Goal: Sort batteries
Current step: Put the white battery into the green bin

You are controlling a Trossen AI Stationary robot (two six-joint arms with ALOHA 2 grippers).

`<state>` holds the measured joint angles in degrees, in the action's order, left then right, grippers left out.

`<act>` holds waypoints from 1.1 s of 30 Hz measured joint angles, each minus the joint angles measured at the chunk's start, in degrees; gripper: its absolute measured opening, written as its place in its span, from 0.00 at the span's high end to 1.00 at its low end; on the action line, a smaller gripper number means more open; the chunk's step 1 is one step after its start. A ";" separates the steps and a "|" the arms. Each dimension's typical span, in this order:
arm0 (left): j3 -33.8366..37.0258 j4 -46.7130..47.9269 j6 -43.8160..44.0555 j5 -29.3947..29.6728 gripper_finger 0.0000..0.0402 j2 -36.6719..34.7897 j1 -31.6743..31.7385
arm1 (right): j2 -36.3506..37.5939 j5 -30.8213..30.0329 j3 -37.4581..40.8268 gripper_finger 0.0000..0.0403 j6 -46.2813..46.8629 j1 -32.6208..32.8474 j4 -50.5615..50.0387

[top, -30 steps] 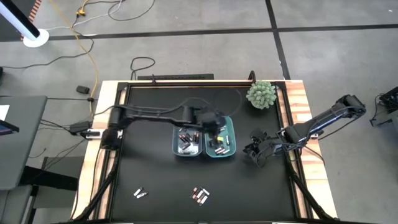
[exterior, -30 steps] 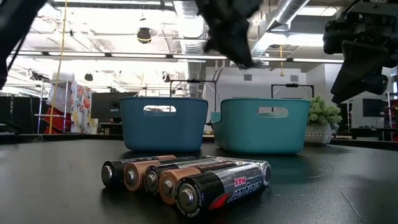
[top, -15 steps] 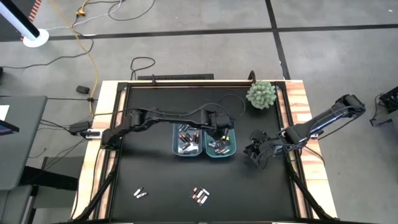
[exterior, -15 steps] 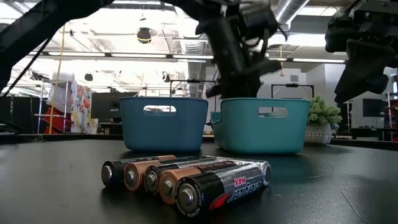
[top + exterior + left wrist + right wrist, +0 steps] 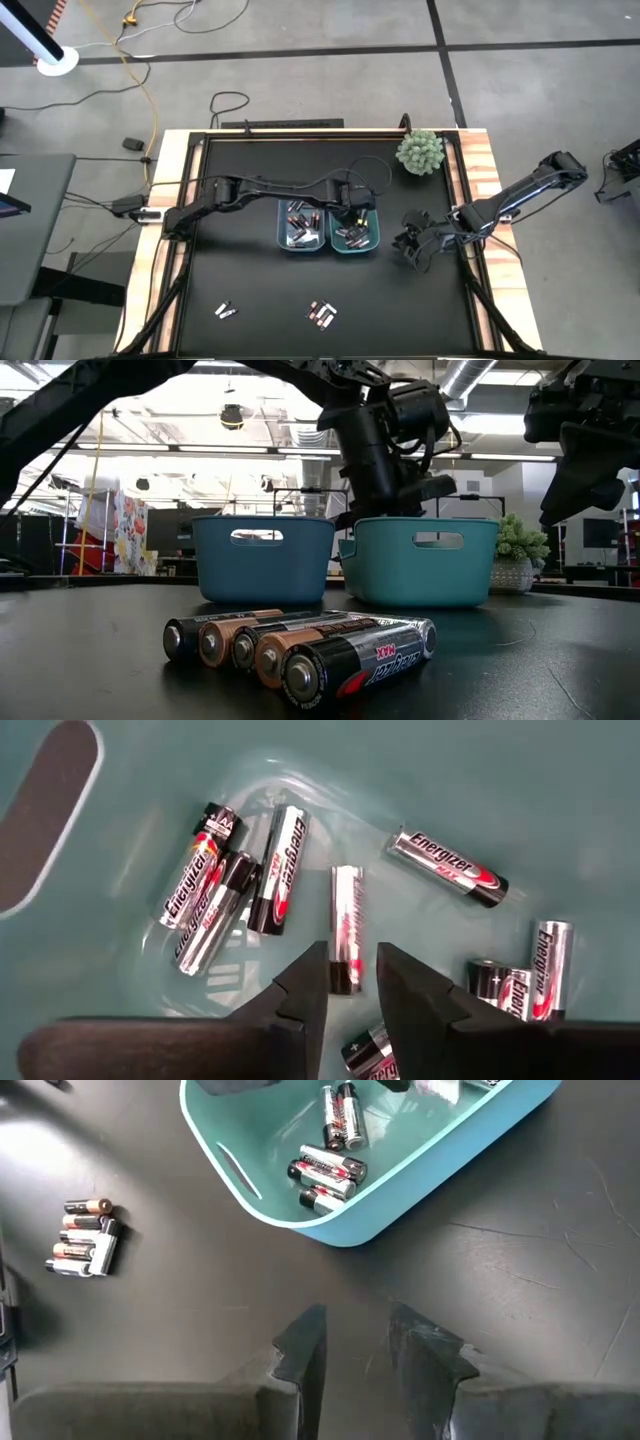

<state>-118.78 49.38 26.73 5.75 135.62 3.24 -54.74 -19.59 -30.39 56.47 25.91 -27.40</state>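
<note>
My left gripper is open and points down into the teal bin, just above its floor. Its fingers stand on either side of the dark end of one silvery battery lying on the floor. I see no touch. Several more silver-and-black batteries lie around it in the bin. The blue bin beside it holds other batteries. Loose groups of batteries lie on the table near its front edge. My right gripper hovers open over bare table to the right of the teal bin.
A small potted plant stands at the far right corner of the black table. In the low view, the near row of batteries lies in front of both bins. Open table lies between the bins and the near edge.
My left gripper has come down from above the bins into the teal bin and shifted slightly toward the table's right. The right arm has kept still.
</note>
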 joint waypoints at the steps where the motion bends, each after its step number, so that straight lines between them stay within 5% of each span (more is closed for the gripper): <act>1: 0.00 0.11 0.38 0.00 0.79 -0.03 -0.02 | -0.01 0.00 0.00 0.69 0.00 0.00 0.00; 12: 0.00 0.62 2.66 -0.06 0.67 -0.01 0.62 | -0.01 0.00 0.00 0.69 0.02 -0.55 0.02; 20: 0.01 0.53 1.97 -8.15 0.55 -0.25 2.52 | 0.00 0.00 0.00 0.69 0.00 -0.79 0.02; 26: -0.42 1.74 2.75 -13.04 0.55 -0.51 3.51 | -0.02 0.00 0.00 0.69 0.38 -0.94 0.04; 33: -7.64 9.06 -2.13 -10.20 0.56 -0.73 3.51 | 0.00 0.00 0.00 0.69 0.90 -0.94 0.04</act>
<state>-126.42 58.44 24.60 -4.45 134.89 6.74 -54.74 -19.59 -30.39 57.36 24.97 -27.35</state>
